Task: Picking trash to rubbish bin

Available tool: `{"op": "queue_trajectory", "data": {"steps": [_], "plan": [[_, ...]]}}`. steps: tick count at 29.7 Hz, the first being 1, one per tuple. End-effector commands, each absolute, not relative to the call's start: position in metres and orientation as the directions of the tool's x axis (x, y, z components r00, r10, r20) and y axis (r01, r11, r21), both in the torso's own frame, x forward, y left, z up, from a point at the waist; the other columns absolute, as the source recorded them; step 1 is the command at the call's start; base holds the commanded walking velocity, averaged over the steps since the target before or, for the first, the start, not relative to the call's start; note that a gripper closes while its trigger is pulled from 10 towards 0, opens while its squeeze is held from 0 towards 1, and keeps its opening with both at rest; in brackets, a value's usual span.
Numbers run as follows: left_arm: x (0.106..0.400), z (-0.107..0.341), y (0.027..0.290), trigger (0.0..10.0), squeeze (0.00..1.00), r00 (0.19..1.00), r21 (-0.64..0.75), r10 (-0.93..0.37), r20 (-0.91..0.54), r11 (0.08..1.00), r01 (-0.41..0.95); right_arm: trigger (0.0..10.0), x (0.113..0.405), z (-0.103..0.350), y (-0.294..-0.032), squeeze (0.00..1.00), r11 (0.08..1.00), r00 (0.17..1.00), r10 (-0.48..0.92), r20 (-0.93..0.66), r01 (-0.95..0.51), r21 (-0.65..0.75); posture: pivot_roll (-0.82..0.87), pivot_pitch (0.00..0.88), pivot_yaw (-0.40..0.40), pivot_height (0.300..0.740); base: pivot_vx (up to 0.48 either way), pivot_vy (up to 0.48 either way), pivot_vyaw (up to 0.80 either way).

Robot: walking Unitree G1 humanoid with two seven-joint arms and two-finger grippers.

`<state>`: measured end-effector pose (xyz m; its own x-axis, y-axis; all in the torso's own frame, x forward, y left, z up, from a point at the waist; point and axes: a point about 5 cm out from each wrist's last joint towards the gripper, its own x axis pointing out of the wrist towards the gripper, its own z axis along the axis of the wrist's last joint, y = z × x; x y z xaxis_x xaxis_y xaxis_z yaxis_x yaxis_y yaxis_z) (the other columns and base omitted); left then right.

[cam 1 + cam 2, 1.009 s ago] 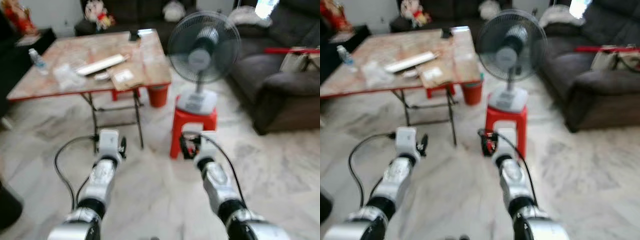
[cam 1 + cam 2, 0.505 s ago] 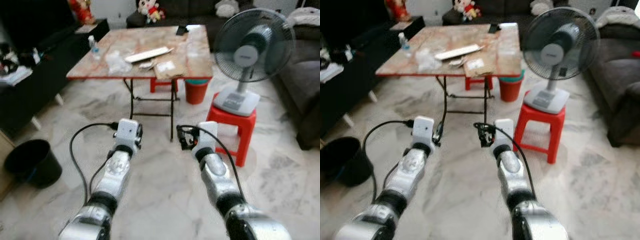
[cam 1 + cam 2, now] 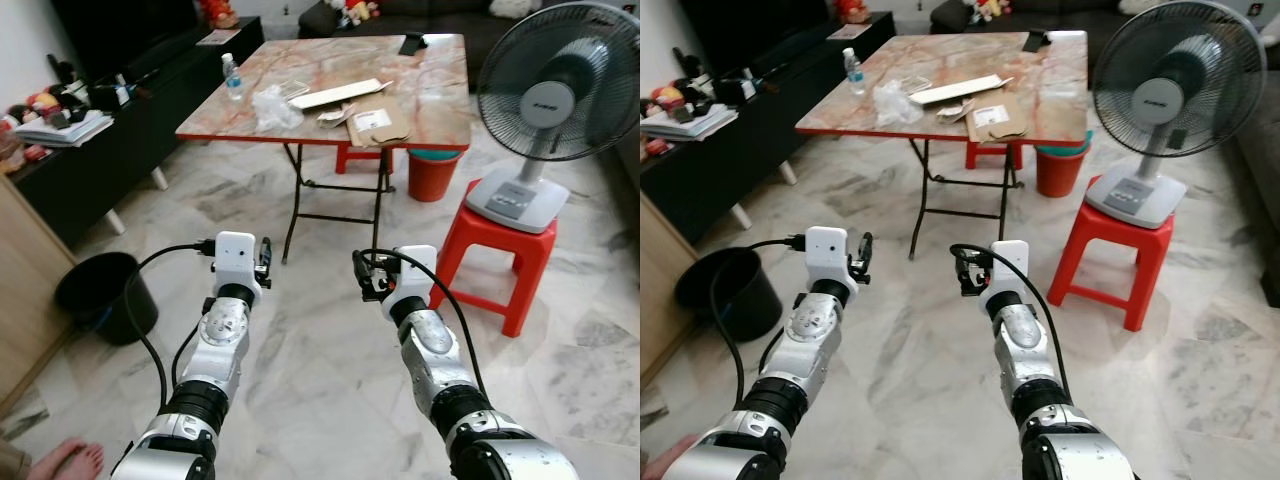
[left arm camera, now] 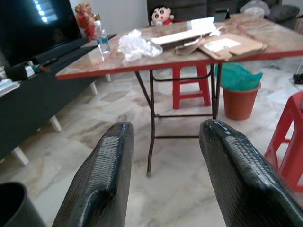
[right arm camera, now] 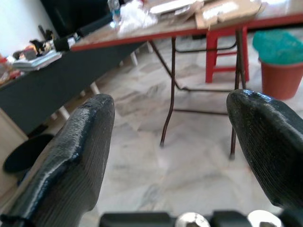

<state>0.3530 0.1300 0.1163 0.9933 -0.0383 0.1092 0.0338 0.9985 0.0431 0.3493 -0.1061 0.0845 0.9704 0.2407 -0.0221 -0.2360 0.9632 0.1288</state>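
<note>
On the red-edged folding table (image 3: 440,105) lie a crumpled clear plastic bag (image 3: 275,103), a long white packet (image 3: 340,93), a flat brown cardboard piece (image 3: 378,122) and a small water bottle (image 3: 232,75). A black rubbish bin (image 3: 105,297) stands on the floor at my left, beside a wooden panel. Both arms are held out low over the marble floor, short of the table. My left gripper (image 4: 165,130) is open with nothing between its fingers. My right gripper (image 5: 171,101) is open wide and holds nothing.
A standing fan (image 3: 548,95) rests on a red stool (image 3: 515,255) to the right of the table. An orange bin with a green liner (image 3: 432,175) and another red stool (image 3: 362,158) sit under the table. A black TV cabinet (image 3: 110,130) runs along the left. A person's bare foot (image 3: 65,462) is at the bottom left.
The view has swung left and sharpened, bringing the black bin, the cabinet and the foot into sight. Both arms keep the same outstretched pose with the grippers open.
</note>
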Motion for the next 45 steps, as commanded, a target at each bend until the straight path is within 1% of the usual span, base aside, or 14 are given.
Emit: {"op": "queue_trajectory", "data": {"steps": [1,2,7,11,14,20,25,26,30,31,35,45], "plan": [[0.356,0.124,0.139,10.0,0.00,0.991,0.040,-0.014,0.130,0.999,0.008,10.0,0.355,0.100,-0.101,0.00,0.961,0.967,0.253,0.043,-0.256,0.108,-0.01,0.000,0.103,0.740,0.296,0.000,0.00],[0.357,0.124,0.142,10.0,0.00,0.992,0.033,-0.005,0.127,0.999,0.001,10.0,0.359,0.109,-0.102,0.00,0.963,0.968,0.240,0.075,-0.247,0.107,-0.02,0.000,0.101,0.740,0.270,0.000,0.00],[0.357,0.122,0.145,10.0,0.00,0.992,0.031,0.001,0.124,1.000,-0.005,10.0,0.363,0.118,-0.105,0.00,0.967,0.966,0.233,0.109,-0.242,0.077,-0.03,0.001,0.103,0.740,0.252,0.000,0.00],[0.357,0.123,0.143,10.0,0.00,0.991,0.020,0.010,0.132,1.000,-0.013,10.0,0.365,0.125,-0.111,0.00,0.967,0.962,0.237,0.138,-0.247,0.057,-0.03,0.000,0.074,0.740,0.120,0.000,0.00],[0.356,0.125,0.139,10.0,0.00,0.989,0.022,0.008,0.147,1.000,-0.012,10.0,0.364,0.125,-0.110,0.00,0.962,0.955,0.266,0.135,-0.272,0.026,-0.03,0.000,0.063,0.740,0.240,0.000,0.00],[0.355,0.125,0.136,10.0,0.00,0.988,0.042,-0.007,0.156,0.999,0.001,10.0,0.364,0.124,-0.101,0.00,0.959,0.955,0.268,0.125,-0.276,0.059,-0.01,0.000,0.062,0.740,0.288,0.000,0.00],[0.355,0.126,0.137,10.0,0.00,0.987,0.040,-0.006,0.160,0.999,-0.001,10.0,0.362,0.123,-0.093,0.00,0.953,0.947,0.296,0.121,-0.302,0.030,-0.01,0.000,0.066,0.740,0.304,0.000,0.00],[0.356,0.127,0.139,10.0,0.00,0.987,0.038,0.000,0.163,0.999,-0.006,10.0,0.361,0.122,-0.091,0.00,0.951,0.945,0.300,0.128,-0.307,0.042,-0.01,0.000,0.066,0.740,0.322,0.000,0.00],[0.356,0.128,0.140,10.0,0.00,0.986,0.038,0.002,0.165,0.999,-0.009,10.0,0.360,0.123,-0.090,0.00,0.950,0.945,0.299,0.132,-0.307,0.049,-0.01,0.000,0.066,0.740,0.322,0.000,0.00],[0.357,0.130,0.142,10.0,0.00,0.985,0.035,0.011,0.171,0.999,-0.017,10.0,0.360,0.121,-0.088,0.00,0.944,0.944,0.309,0.118,-0.320,0.084,0.00,0.000,0.061,0.740,0.394,0.000,-0.80],[0.357,0.130,0.143,10.0,0.00,0.985,0.030,0.017,0.172,0.999,-0.023,10.0,0.360,0.121,-0.089,0.00,0.944,0.943,0.312,0.119,-0.322,0.075,0.00,0.000,0.055,0.740,0.391,0.000,-0.73],[0.355,0.128,0.138,10.0,0.00,0.985,0.015,0.020,0.171,1.000,-0.023,10.0,0.361,0.126,-0.083,0.00,0.936,0.933,0.335,0.134,-0.346,0.066,0.01,0.001,0.037,0.740,0.391,0.000,0.00]]}}
